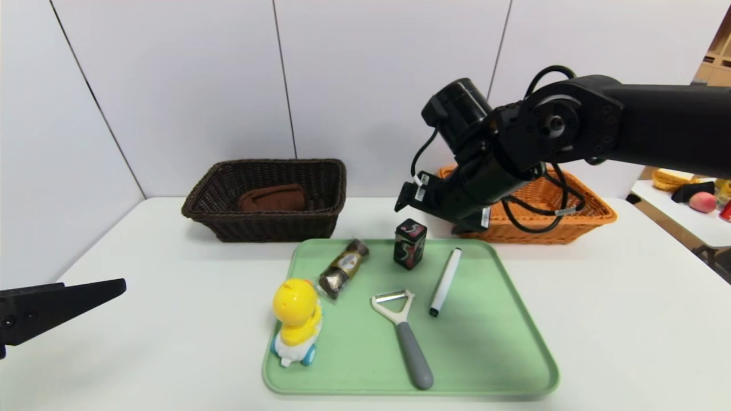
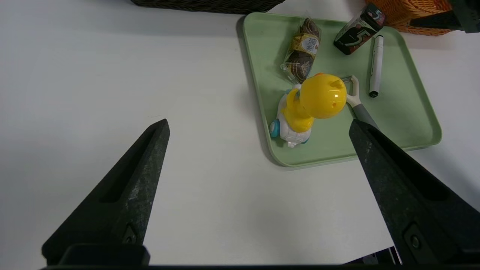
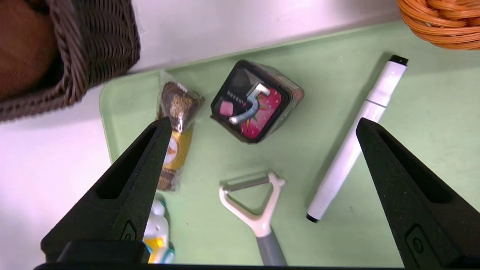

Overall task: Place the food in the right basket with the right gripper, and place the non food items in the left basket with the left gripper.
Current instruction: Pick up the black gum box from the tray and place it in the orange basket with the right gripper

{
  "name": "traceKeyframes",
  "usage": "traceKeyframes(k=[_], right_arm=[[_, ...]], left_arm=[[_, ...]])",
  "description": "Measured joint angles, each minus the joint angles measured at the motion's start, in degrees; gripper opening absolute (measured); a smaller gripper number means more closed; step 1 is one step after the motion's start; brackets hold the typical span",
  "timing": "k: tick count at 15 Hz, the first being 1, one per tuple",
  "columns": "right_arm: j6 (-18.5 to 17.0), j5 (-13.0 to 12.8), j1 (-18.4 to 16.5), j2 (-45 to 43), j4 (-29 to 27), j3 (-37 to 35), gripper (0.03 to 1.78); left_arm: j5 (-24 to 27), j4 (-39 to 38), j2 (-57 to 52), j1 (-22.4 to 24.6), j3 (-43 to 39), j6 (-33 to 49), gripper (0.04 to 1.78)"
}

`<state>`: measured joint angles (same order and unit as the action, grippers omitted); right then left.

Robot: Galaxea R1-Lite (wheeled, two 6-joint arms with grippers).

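A green tray [image 1: 485,354] holds a clear chocolate packet [image 1: 344,267], a black gum box [image 1: 410,244], a white marker [image 1: 445,281], a grey-handled peeler [image 1: 402,337] and a yellow duck toy [image 1: 297,319]. My right gripper [image 3: 262,120] is open and empty above the tray's far edge. Past its fingers lie the gum box [image 3: 255,103], the chocolate packet [image 3: 176,138], the marker [image 3: 356,138] and the peeler [image 3: 255,210]. My left gripper [image 2: 258,122] is open and empty over bare table at the near left, with the duck toy [image 2: 315,103] ahead of it.
A dark brown basket [image 1: 268,225] stands at the back left with a brown item [image 1: 273,198] inside. An orange basket [image 1: 588,217] stands at the back right, partly behind my right arm. A side table with fruit [image 1: 702,201] is at the far right.
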<state>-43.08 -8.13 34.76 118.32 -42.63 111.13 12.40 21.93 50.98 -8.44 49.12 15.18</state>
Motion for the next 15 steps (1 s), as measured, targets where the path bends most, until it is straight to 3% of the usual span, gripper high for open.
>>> traceKeyframes(k=[3,5,7,12,15], right_arm=[[5.77,0.0,-0.37,-2.08,1.07,-4.41,1.7],[8.39,0.54,-0.28,-3.79,4.66,-9.91,1.7],[11.5,1.06,-0.06,-5.84,11.65,-17.51,1.7],[23.84,3.54,0.07,-11.72,40.0,-37.14,1.7],[26.93,5.41,-0.02,-14.47,43.36,-41.14,1.7]], left_arm=[[-0.05,0.06,-0.27,0.01,-0.02,0.09,1.69],[-0.06,0.22,-0.54,0.01,-0.33,0.12,1.69],[-0.06,0.3,-0.73,0.0,-0.44,0.12,1.69],[-0.06,0.11,-0.85,0.0,-1.02,0.11,1.69],[0.0,0.02,-0.9,0.0,-1.49,0.12,1.69]])
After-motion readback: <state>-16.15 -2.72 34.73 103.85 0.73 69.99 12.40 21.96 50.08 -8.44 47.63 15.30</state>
